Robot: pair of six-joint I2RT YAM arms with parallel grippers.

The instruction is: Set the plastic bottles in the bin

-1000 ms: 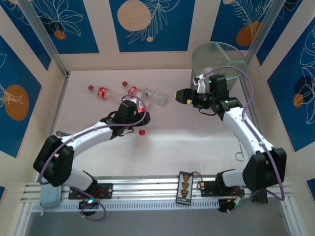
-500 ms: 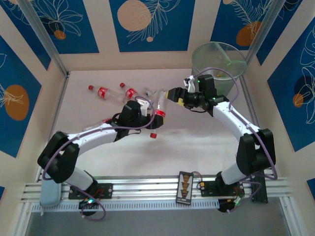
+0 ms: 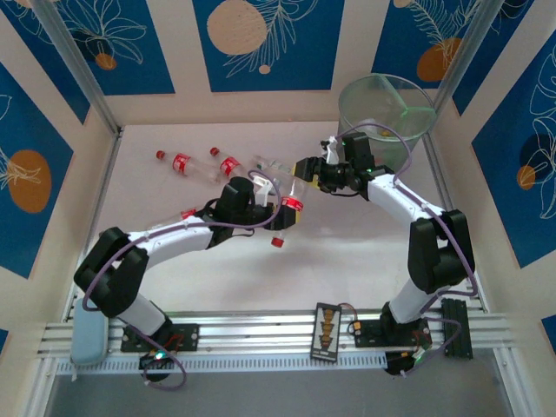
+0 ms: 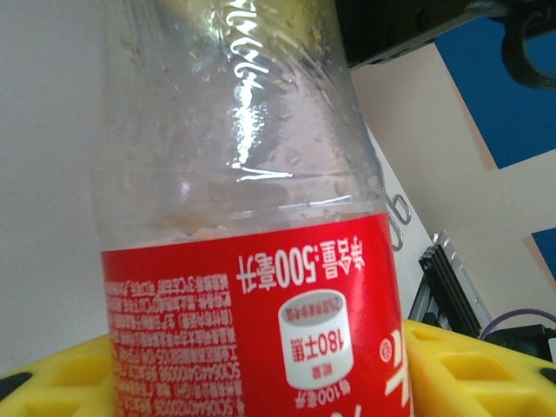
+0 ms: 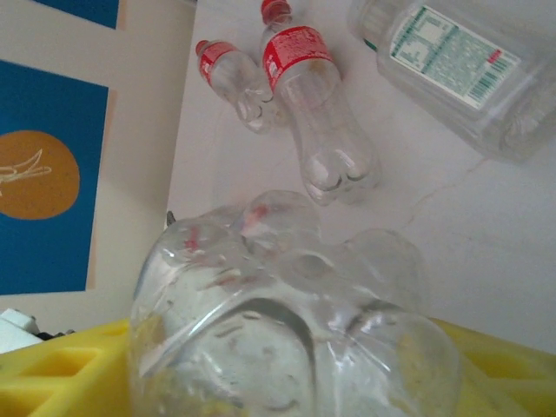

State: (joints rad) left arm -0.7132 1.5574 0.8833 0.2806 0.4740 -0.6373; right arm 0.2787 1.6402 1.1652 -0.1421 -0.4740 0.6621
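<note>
A clear plastic bottle with a red label (image 3: 293,206) and red cap hangs above the table's middle, cap end down. My left gripper (image 3: 280,214) is shut on its labelled middle; in the left wrist view the red label (image 4: 252,304) sits between the yellow fingers (image 4: 52,382). My right gripper (image 3: 304,169) is closing on the same bottle's base (image 5: 287,321), which bulges between its yellow fingers (image 5: 61,373). The grey-green bin (image 3: 387,104) stands at the back right, behind the right wrist. Two red-capped bottles (image 3: 178,162) (image 3: 228,162) and a clear green-labelled bottle (image 3: 274,167) lie at the back.
Seen from the right wrist, the lying bottles (image 5: 234,74) (image 5: 313,104) (image 5: 452,61) are on the table beyond the held one. Patterned walls close in the table on three sides. A metal rail (image 3: 261,334) runs along the near edge.
My left arm lifted the red-labelled bottle and carried it right. My right arm swung left from the bin and is closing on the bottle's base.
</note>
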